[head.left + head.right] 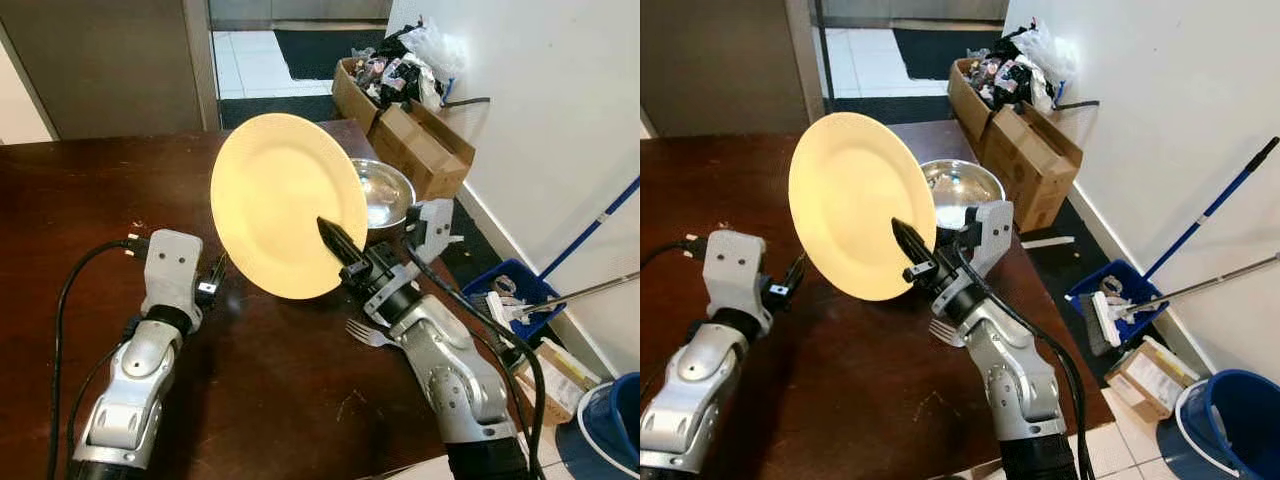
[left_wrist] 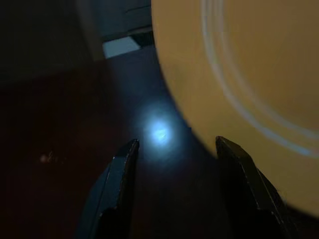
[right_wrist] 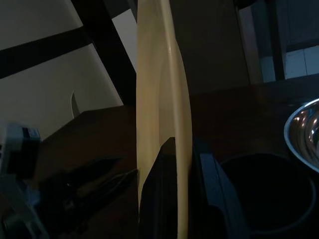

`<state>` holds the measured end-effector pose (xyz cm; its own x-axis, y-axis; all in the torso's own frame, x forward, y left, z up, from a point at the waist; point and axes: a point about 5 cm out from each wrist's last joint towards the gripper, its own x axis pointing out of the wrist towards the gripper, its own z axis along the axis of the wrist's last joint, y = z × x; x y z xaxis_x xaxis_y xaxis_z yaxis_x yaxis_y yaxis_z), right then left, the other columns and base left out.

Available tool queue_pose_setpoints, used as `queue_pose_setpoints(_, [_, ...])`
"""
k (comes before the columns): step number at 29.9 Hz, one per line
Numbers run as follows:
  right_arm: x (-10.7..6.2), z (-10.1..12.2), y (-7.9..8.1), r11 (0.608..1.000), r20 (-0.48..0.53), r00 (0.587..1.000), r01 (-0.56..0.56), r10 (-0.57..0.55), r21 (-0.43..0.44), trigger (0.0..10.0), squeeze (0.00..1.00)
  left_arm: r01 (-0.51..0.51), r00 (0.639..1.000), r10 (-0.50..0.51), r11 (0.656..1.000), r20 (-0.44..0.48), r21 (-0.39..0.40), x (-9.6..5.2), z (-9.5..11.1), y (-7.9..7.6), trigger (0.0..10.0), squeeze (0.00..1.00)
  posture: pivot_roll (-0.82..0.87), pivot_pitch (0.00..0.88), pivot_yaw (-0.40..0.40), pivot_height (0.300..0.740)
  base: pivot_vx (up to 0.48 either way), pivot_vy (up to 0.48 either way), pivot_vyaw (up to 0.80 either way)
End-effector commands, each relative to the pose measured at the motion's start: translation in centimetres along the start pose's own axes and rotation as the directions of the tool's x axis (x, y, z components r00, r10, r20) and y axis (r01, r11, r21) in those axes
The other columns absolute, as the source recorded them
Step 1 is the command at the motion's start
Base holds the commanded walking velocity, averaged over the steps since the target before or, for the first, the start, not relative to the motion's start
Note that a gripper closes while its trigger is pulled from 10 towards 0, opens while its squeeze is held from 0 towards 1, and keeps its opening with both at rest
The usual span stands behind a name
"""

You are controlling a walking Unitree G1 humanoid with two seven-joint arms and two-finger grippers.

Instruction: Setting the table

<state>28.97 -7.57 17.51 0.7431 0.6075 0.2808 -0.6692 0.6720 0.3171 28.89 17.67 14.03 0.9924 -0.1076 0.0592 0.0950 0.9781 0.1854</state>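
Right tool [image 1: 333, 237] — fingers pinching yellow plate [image 1: 285, 200] by its rim, held tilted above dark desk [image 1: 60, 200]. Left tool [image 2: 174, 164] — fingers spread, just beside plate. Steel bowl [image 1: 385, 190], fork [image 1: 366, 333] near plate.

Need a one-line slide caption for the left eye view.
Right gripper holds the yellow plate on edge above the table; open left gripper waits beside it, bowl behind.
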Motion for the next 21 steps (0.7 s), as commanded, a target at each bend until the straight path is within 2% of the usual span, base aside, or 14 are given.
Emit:
queue_pose_setpoints(1, [-0.1,0.4,-0.3,1.000,0.021,1.000,0.009,-0.009,-0.018,10.0,0.00,0.001,1.000,-0.001,1.000,-0.004,0.001,0.0,-0.3,0.0,10.0,0.00,-0.11,0.000,0.020,0.740,0.000,0.000,0.00])
queue_pose_setpoints(2, [-0.3,0.6,-0.5,0.999,0.034,0.999,0.024,-0.023,-0.028,10.0,0.00,-0.039,0.999,0.039,0.999,0.005,-0.015,0.2,-0.1,0.1,10.0,0.00,-0.10,0.000,0.025,0.740,0.000,0.000,0.00])
queue_pose_setpoints(4, [-0.5,0.6,-0.7,0.999,0.039,0.999,0.032,-0.030,-0.031,10.0,0.00,-0.056,0.998,0.056,0.998,0.011,-0.021,0.2,0.0,0.1,10.0,0.00,-0.09,0.000,0.022,0.740,0.000,0.000,0.00])
queue_pose_setpoints(7, [-1.0,0.7,-1.2,0.998,0.050,0.997,0.063,-0.061,-0.029,10.0,0.00,-0.102,0.994,0.104,0.994,0.046,-0.027,-0.3,0.8,-0.2,10.0,0.00,-0.06,0.000,-0.006,0.740,0.000,0.000,0.00])
queue_pose_setpoints(9, [-1.1,0.6,-1.4,0.997,0.044,0.997,0.066,-0.065,-0.030,10.0,0.00,-0.135,0.990,0.137,0.990,0.031,-0.043,-0.9,0.4,-0.2,10.0,0.00,-0.05,0.000,-0.022,0.740,0.000,0.000,0.00])
queue_pose_setpoints(13, [-0.6,0.7,-1.3,0.997,0.035,0.999,0.034,-0.032,-0.067,10.0,0.00,-0.131,0.991,0.131,0.991,0.008,-0.030,-1.4,-0.5,0.1,10.0,0.00,-0.05,0.000,-0.014,0.740,0.000,0.000,0.00])
queue_pose_setpoints(17, [-0.7,1.3,-1.7,0.995,0.054,0.997,0.051,-0.047,-0.081,10.0,0.00,-0.125,0.992,0.125,0.992,0.008,-0.009,-1.0,-0.5,0.6,10.0,0.00,-0.07,0.000,0.010,0.740,0.000,0.000,0.00])
queue_pose_setpoints(21, [-1.2,0.7,-1.8,0.995,0.041,0.997,0.066,-0.063,-0.077,10.0,0.00,-0.094,0.995,0.094,0.996,0.016,-0.003,-0.5,-0.1,0.3,10.0,0.00,-0.08,0.000,0.020,0.740,0.000,0.000,0.00])
